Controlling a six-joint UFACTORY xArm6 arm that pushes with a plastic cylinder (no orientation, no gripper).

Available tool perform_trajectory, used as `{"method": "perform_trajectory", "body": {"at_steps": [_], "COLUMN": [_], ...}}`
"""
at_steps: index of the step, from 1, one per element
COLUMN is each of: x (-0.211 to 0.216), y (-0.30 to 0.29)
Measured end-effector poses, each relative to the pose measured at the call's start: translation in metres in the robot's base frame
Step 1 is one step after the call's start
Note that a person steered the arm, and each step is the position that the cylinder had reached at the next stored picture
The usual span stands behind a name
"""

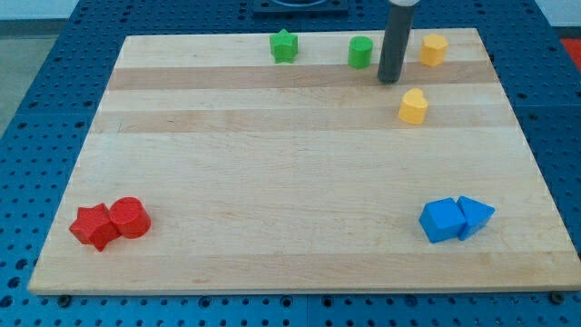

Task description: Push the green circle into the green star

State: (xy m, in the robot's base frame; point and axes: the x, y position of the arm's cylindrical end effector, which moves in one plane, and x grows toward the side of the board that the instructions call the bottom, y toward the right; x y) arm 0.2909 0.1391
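Note:
The green circle (360,52) stands near the view's top edge of the wooden board (272,163), right of centre. The green star (284,45) sits to its left, a clear gap apart. My tip (389,80) is just right of and slightly below the green circle, close to it; I cannot tell if it touches. The rod rises to the view's top.
A yellow hexagon (433,49) lies right of the rod. A yellow heart (413,106) lies below my tip. A red star (93,226) and a red circle (130,217) touch at bottom left. A blue cube (441,220) and a blue triangle (475,214) touch at bottom right.

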Motion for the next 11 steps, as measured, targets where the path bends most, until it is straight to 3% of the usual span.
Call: {"method": "perform_trajectory", "body": {"at_steps": [2, 9, 11], "x": [-0.049, -0.054, -0.048], "y": [-0.036, -0.131, -0.131]}}
